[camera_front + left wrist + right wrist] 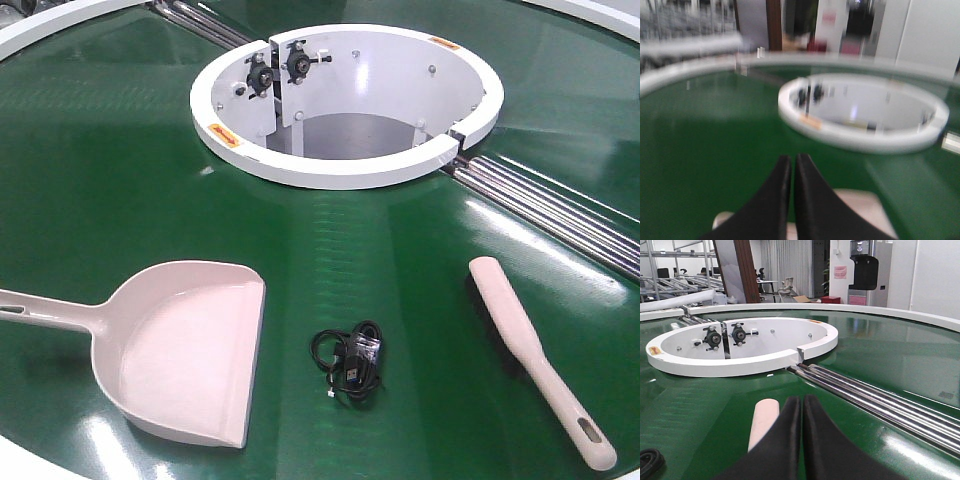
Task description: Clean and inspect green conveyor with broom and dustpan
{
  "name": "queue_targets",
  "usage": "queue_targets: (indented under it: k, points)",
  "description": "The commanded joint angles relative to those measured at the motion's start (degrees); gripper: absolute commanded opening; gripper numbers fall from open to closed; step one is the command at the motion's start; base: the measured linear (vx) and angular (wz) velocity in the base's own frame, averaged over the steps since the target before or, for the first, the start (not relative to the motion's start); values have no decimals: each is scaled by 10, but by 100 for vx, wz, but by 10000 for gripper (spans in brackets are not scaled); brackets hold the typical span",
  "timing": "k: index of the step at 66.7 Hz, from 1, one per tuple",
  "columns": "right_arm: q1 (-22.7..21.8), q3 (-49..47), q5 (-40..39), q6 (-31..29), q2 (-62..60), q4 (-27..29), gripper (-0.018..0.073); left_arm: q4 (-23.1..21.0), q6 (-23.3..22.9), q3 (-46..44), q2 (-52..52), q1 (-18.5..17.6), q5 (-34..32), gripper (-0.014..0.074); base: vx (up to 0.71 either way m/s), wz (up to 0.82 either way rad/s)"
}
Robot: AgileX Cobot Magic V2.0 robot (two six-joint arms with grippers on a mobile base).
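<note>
Green conveyor [100, 180]: glossy dark-green flat belt w/ light glare streaks and a white rim at the edges. White ring opening [345, 170] sits in the far middle; its inner wall carries 2 black bearing fittings on the left side. Steel rollers [560, 215] run from the ring toward the right in a slot, and more show at the far left of the ring.

Dustpan [190, 345]: wide beige-pink scoop w/ raised sides, lying flat on the belt near left. Its open lip faces right and its straight handle points off the left edge. Broom [530, 355]: long flat beige brush lying near right, angled, w/ dark bristles along its left side. Its slotted handle end is nearest and its rounded tip points far. A black cable bundle [350, 365] lies between the 2, touching neither.

Left gripper [793, 159]: black jaws pressed together, nothing between them, above the dustpan [860, 205]; this view is blurred. Right gripper [802, 401]: jaws pressed together, holding nothing, w/ the broom [762, 422] tip just left of them on the belt.
</note>
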Motion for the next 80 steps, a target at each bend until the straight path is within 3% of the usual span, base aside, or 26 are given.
queue_targets:
  k: [1, 30, 41, 51, 69, 80]
  points:
    - [-3, 12, -44, -2, -11, -6, -10, -1, 18, -42, 69, -5, 31, -7, 0, 0]
    - [-3, 12, -44, -2, -11, -6, -10, -3, 14, -41, 203, -5, 31, -2, 0, 0]
    - [-3, 12, -44, -2, -11, -6, -10, -1, 15, -41, 213, -5, 17, 52, 0, 0]
    - [-3, 12, -44, -2, -11, -6, -10, -1, 15, -42, 212, -5, 16, 192, 0, 0]
    - [-3, 12, -44, -2, -11, -6, -10, -1, 15, -42, 212, -5, 24, 562, 0, 0]
    - [-3, 12, -44, -2, -11, -6, -10, -6, 14, -42, 212, -5, 19, 608, 0, 0]
